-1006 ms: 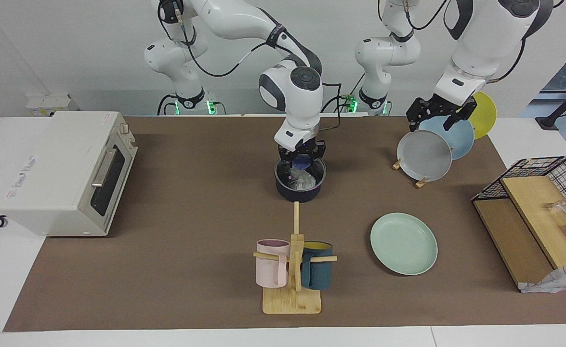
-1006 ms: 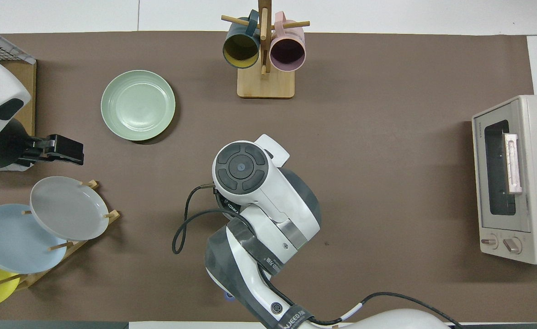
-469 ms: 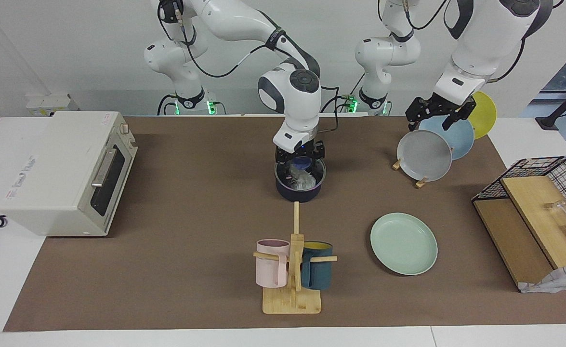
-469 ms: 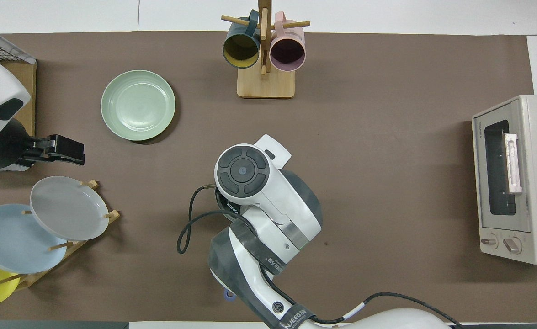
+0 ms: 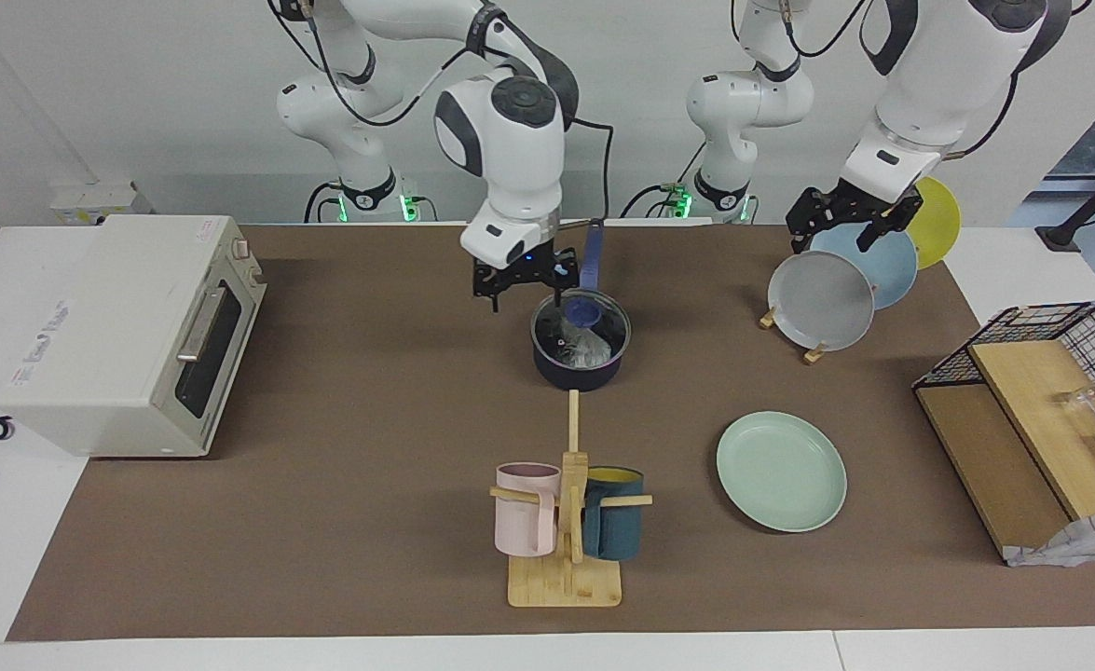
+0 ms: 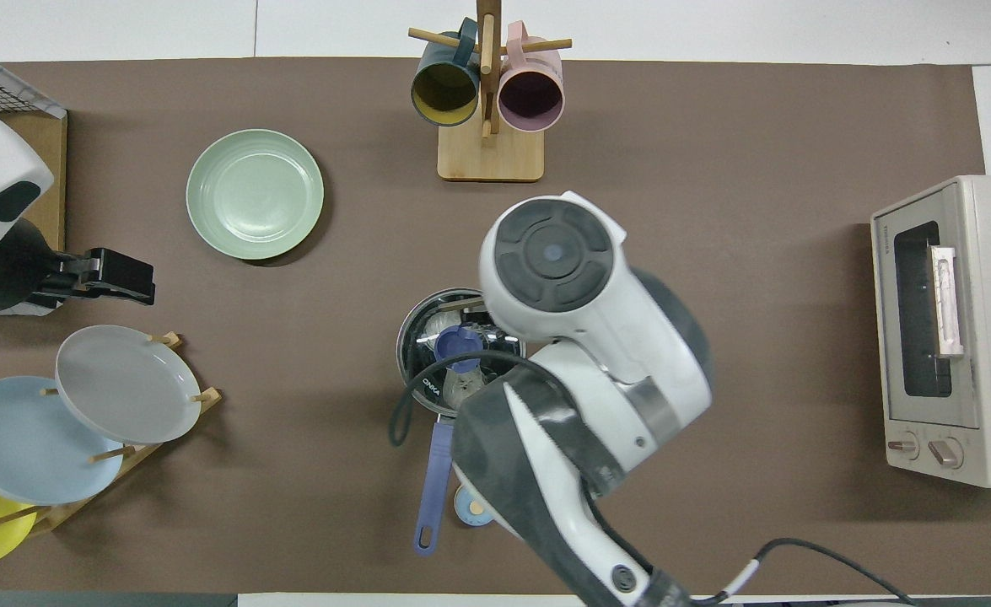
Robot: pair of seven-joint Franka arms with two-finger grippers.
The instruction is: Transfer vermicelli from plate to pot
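1. Right hand raised over the tabletop beside the pot, fingers apart, empty.
2. Vermicelli in pot; release step looks done.
3. Plate bare; next, clear away.
4. Left hand waits over plate rack, fingers apart.

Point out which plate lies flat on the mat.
The mint-green plate; the grey, light blue and yellow plates stand tilted in the wooden rack.

The right arm partly covered the pot, its blue handle pointing toward the robots; the plate lay bare beside the mug stand.
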